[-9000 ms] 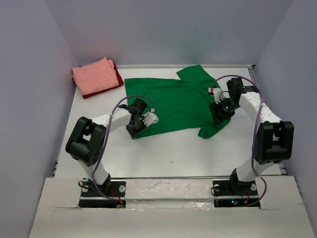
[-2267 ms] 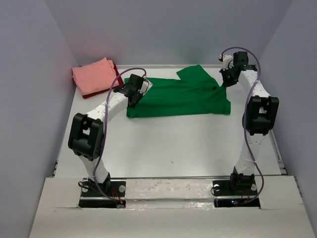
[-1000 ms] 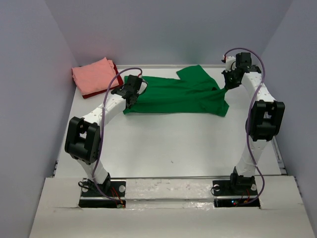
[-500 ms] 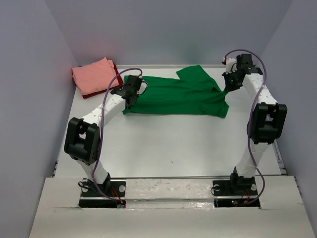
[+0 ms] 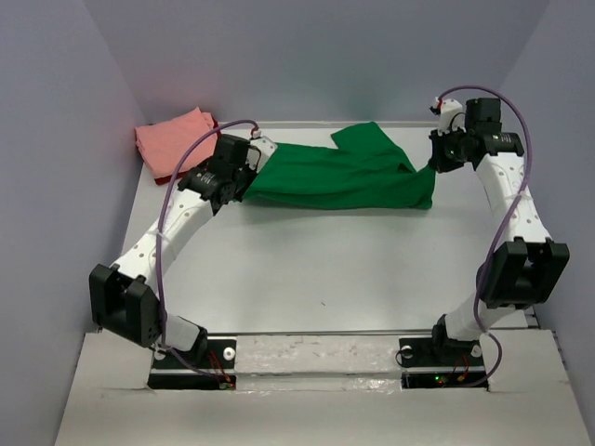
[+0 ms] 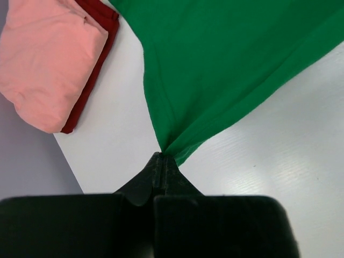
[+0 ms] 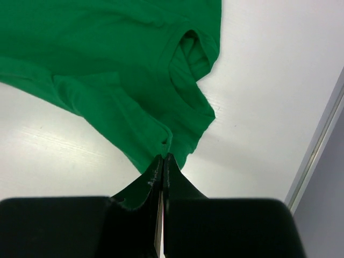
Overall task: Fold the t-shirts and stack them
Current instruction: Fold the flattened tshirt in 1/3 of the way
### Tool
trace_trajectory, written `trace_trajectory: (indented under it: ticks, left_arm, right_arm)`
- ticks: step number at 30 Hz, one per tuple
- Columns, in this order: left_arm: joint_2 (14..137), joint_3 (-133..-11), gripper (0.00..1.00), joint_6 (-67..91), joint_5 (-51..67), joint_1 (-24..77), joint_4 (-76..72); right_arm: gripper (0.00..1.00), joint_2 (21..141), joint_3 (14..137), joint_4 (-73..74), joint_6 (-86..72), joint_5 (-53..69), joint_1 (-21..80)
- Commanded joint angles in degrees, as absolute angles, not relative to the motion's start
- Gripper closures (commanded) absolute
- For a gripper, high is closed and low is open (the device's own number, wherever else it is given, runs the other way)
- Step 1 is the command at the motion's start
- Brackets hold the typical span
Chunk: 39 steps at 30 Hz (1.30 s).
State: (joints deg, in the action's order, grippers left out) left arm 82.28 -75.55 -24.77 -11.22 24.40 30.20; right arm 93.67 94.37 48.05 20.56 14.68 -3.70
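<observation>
Top external view: one green t-shirt [image 5: 344, 177], upper centre, stretches between left gripper [image 5: 244, 186] and right gripper [image 5: 434, 168], both clenched on its ends; one pink t-shirt [image 5: 172, 139] tops one dark red t-shirt [image 6: 108, 27], upper left.

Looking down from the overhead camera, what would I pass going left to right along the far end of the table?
salmon pink t-shirt → left gripper → green t-shirt → right gripper
</observation>
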Motion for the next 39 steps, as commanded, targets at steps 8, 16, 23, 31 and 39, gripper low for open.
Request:
trace_trajectory:
  ticks: [8, 16, 23, 31, 39]
  left_arm:
    - [75.9, -69.9, 1.00, -28.6, -1.0, 24.7, 35.9]
    - [75.9, -65.0, 1.00, -30.3, 2.1, 24.7, 38.2]
    - [75.8, -62.1, 1.00, -32.0, 4.1, 24.7, 40.3]
    - [75.8, -57.4, 1.00, -31.6, 4.9, 24.6, 38.6]
    - [75.1, -54.5, 1.00, -29.5, 4.6, 24.7, 33.7]
  right_arm:
    - [1.00, 82.1, 86.8, 56.3, 21.4, 18.1, -3.6]
    - [1.00, 77.5, 79.5, 58.4, 22.8, 17.9, -3.6]
    - [1.00, 74.8, 73.0, 59.1, 23.5, 18.3, -3.6]
    - [1.00, 73.4, 65.9, 56.5, 22.7, 19.1, -3.6]
    - [1.00, 75.6, 63.3, 51.8, 21.5, 17.0, -3.6]
